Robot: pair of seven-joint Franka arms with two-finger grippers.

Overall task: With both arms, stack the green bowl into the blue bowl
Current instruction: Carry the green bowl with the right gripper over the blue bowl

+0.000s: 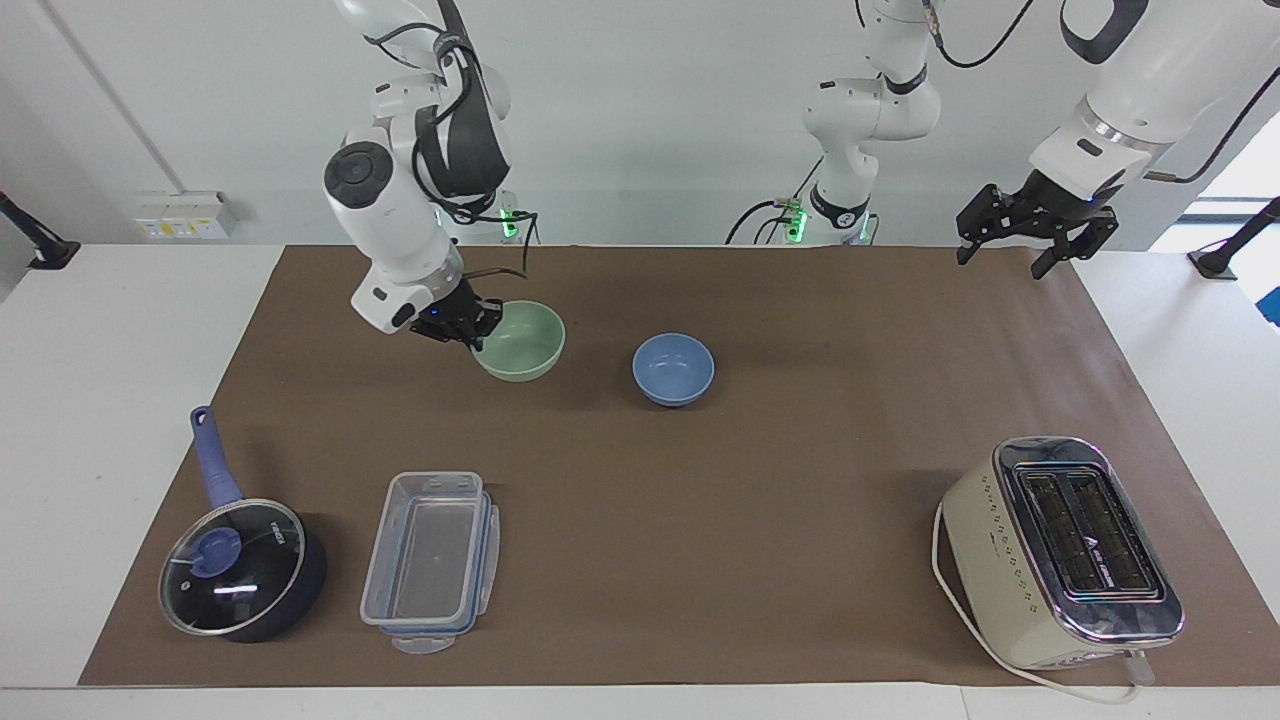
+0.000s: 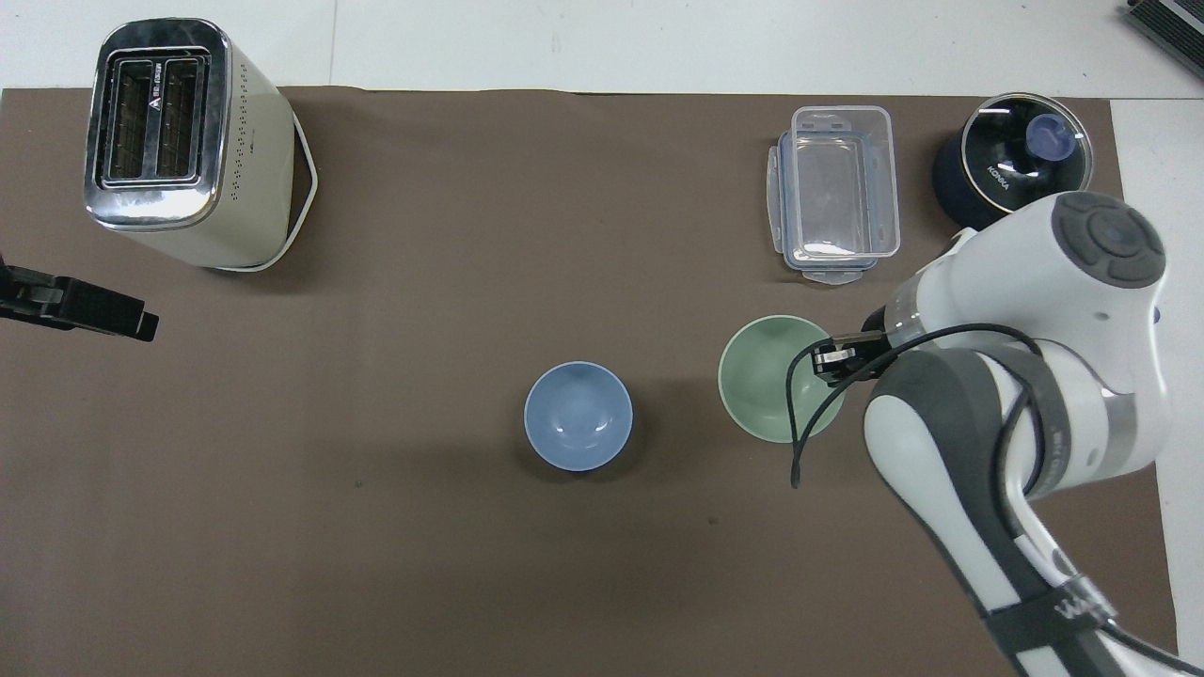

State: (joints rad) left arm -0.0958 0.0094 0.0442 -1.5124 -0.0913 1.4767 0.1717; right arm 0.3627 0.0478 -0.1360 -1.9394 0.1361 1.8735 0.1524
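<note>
The pale green bowl [image 1: 522, 340] [image 2: 767, 376] hangs a little above the brown mat, gripped at its rim by my right gripper [image 1: 478, 330] [image 2: 832, 355], which is shut on it. The bowl is beside the blue bowl [image 1: 673, 368] [image 2: 578, 416], toward the right arm's end, with a gap between them. The blue bowl stands upright and empty in the middle of the mat. My left gripper [image 1: 1003, 260] [image 2: 113, 318] waits open and empty in the air over the mat's edge at the left arm's end.
A cream toaster [image 1: 1065, 550] [image 2: 179, 141] stands farthest from the robots at the left arm's end. A clear lidded container [image 1: 430, 560] [image 2: 837, 193] and a lidded dark saucepan [image 1: 240, 565] [image 2: 1011, 174] sit farthest from the robots at the right arm's end.
</note>
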